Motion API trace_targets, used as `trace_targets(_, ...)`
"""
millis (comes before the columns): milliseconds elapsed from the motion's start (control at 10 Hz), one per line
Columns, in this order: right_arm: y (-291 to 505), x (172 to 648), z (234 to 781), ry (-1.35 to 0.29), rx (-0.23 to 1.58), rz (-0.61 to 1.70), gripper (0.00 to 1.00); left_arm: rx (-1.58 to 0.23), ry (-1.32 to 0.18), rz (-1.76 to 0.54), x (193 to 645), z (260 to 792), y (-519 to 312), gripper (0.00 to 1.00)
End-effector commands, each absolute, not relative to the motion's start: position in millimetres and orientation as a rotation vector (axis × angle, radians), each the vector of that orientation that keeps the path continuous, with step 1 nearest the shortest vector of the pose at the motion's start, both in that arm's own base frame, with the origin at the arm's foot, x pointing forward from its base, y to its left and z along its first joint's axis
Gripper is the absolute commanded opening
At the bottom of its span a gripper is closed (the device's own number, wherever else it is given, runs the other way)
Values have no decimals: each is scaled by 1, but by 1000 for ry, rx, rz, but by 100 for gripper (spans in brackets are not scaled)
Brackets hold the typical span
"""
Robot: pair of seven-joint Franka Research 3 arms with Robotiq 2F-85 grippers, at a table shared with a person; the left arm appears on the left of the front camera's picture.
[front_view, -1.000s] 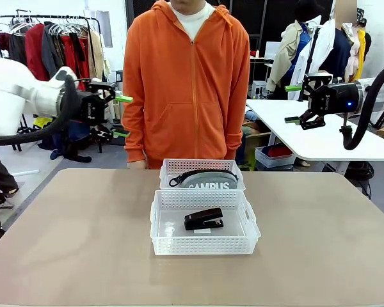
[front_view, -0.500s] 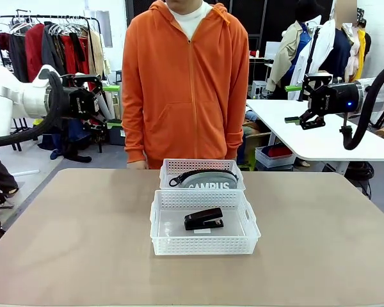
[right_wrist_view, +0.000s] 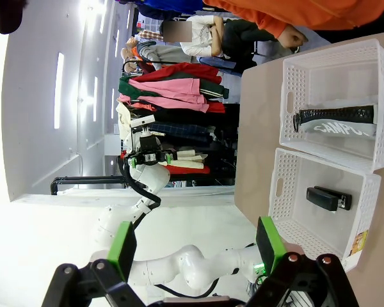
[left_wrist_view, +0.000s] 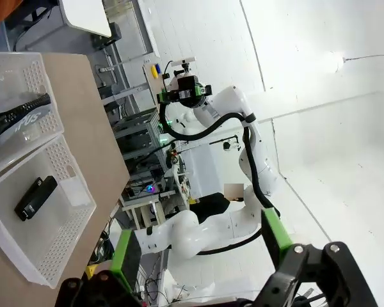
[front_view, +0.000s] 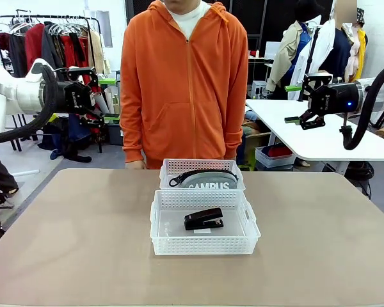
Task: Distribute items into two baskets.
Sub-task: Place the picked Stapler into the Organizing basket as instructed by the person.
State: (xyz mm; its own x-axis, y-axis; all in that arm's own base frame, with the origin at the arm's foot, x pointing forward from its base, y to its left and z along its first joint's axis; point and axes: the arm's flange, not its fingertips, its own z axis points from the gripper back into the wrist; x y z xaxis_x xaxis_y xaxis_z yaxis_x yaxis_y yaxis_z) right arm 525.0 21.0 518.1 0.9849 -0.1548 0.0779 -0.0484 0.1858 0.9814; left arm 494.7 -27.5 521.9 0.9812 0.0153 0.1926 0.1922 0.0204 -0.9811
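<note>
Your stapler (front_view: pixel 203 219) lies flat in the near basket (front_view: pixel 205 245), long axis running roughly left to right across the worktop (front_view: pixel 77 243) with a slight tilt, and the grey CAMPUS pouch (front_view: pixel 209 180) lies in the far basket (front_view: pixel 168 167) directly behind it, its long side also running crosswise; the two baskets touch, rim against rim, at the middle of the worktop. With one item in each basket, the sorting looks complete to me, so any coming move would be a retreat rather than a reach. Both baskets sit below and inward of either hand: the left hand (front_view: pixel 97 97) is raised off the left edge, the right hand (front_view: pixel 299 103) raised farther out beyond the right edge, so the left looks marginally nearer. Both hands have their fingers spread wide with nothing between them. The right wrist view gives you another look at the pouch's black strap (right_wrist_view: pixel 336 114) laid along its length and the stapler's top face. The person (front_view: pixel 185 83) stands just behind the far basket.
</note>
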Motion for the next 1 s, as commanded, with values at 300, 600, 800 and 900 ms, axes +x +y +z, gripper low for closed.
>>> trace_targets(300,22,525,522,-183,1405,-79,100,-1547,-162,-135,495,520,-27,100)
trace_targets(600,22,525,522,-183,1405,-79,100,-1547,-162,-135,495,520,-27,100)
trace_targets(800,22,525,522,-183,1405,-79,100,-1547,-162,-135,495,520,-27,100)
trace_targets(900,22,525,522,-183,1405,-79,100,-1547,-162,-135,495,520,-27,100)
